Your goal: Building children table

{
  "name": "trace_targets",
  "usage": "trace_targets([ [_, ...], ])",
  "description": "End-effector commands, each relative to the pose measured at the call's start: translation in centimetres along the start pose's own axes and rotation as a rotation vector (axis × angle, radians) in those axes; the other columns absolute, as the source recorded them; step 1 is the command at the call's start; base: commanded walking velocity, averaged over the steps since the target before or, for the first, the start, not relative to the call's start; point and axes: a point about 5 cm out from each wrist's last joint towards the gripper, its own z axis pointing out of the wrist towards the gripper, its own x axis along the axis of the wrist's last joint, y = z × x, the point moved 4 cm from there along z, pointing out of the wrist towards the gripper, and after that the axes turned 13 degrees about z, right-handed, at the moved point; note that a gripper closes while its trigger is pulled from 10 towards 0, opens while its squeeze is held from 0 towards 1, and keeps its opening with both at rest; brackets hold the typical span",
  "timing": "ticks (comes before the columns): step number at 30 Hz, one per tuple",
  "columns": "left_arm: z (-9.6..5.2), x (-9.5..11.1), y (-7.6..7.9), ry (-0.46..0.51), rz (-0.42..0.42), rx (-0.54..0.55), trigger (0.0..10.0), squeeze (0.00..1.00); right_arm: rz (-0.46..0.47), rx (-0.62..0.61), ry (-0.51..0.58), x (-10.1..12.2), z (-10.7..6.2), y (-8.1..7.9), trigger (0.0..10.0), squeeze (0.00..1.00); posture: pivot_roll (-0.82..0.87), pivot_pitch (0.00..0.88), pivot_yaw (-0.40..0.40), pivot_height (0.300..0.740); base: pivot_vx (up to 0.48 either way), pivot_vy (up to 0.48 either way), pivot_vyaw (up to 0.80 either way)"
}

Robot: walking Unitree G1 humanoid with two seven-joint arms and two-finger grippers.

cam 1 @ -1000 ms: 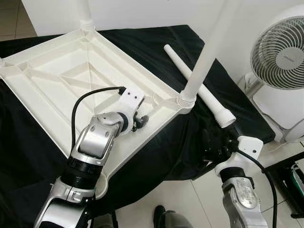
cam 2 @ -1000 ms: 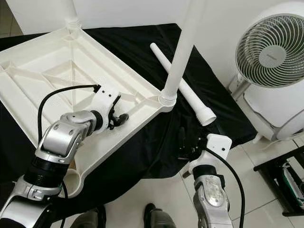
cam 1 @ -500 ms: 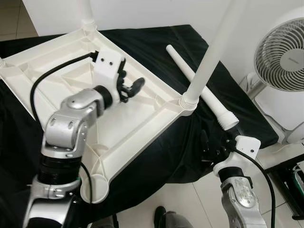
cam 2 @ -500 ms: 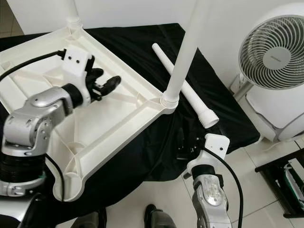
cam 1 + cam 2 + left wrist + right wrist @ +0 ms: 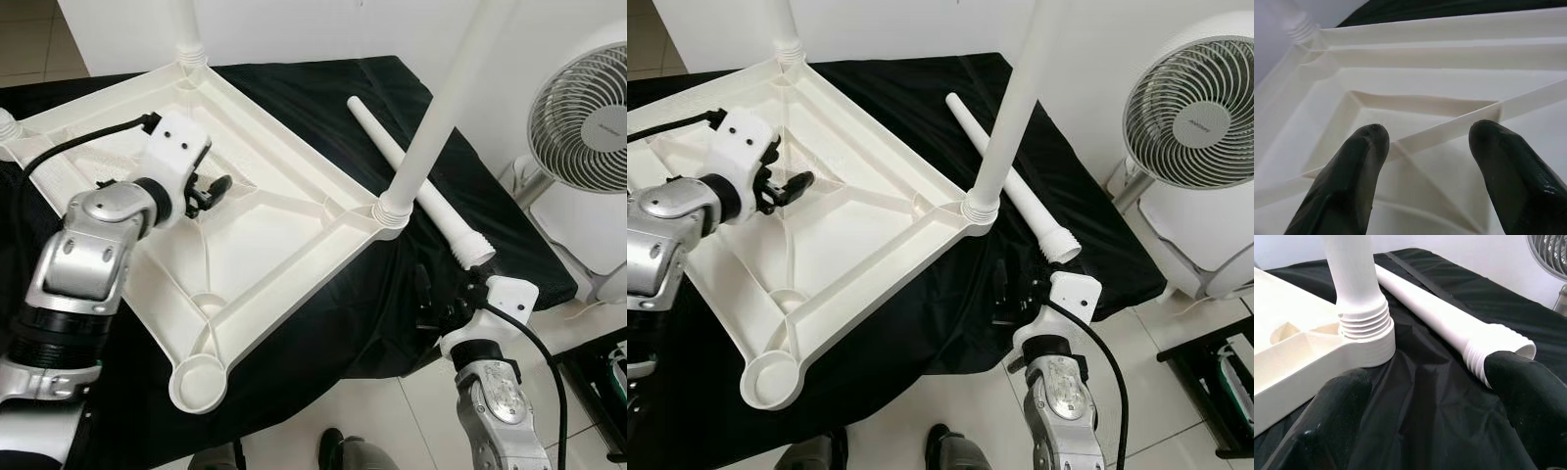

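Note:
The white children's table top (image 5: 274, 245) lies upside down on a black cloth. One leg (image 5: 439, 103) stands screwed into its right corner and another (image 5: 186, 24) into the far corner. The near corner socket (image 5: 199, 380) holds nothing. A loose white leg (image 5: 407, 166) lies on the cloth right of the top, threaded end toward me. My left gripper (image 5: 211, 188) hovers open over the underside ribs, nothing between its fingers (image 5: 1359, 161). My right gripper (image 5: 428, 302) is open low at the cloth's front edge, facing the screwed leg's base (image 5: 1364, 328) and the loose leg (image 5: 1449, 323).
A white fan (image 5: 585, 103) stands on the floor at the right, close to the table's end. A dark rack (image 5: 609, 367) sits at the lower right. A person's shoes (image 5: 343, 452) show on the tiled floor at the bottom.
My left gripper has lifted off the top's near right rim and swung left, over the middle of the underside. The right arm has hardly moved.

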Motion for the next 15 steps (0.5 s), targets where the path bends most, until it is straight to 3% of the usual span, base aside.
trace_targets([
  [1, 0.0, -0.4, 0.2, -0.011, 0.021, -0.009, 10.0, 0.00, -0.007, -0.014, -0.014, -0.4, -0.1, 0.4, 10.0, 0.00, 0.05, 0.189, -0.038, 0.740, 0.000, 0.000, 0.00],
  [8, -0.7, -2.2, -0.4, -0.078, 0.111, -0.038, 10.0, 0.00, -0.010, -0.004, 0.003, 0.0, 0.5, 0.3, 10.0, 0.00, 0.06, 0.188, -0.043, 0.740, 0.000, 0.000, 0.00],
  [10, -1.4, -3.7, 0.8, -0.121, 0.185, -0.135, 10.0, 0.00, -0.011, 0.002, 0.015, 0.3, 0.9, 0.3, 10.0, 0.00, 0.06, 0.189, -0.046, 0.740, 0.000, 0.000, 0.00],
  [15, -1.9, -4.7, 2.2, -0.151, 0.240, -0.220, 10.0, 0.00, -0.015, 0.010, 0.032, 0.8, 1.4, 0.2, 10.0, 0.00, 0.06, 0.192, -0.050, 0.740, 0.000, 0.000, 0.00],
])
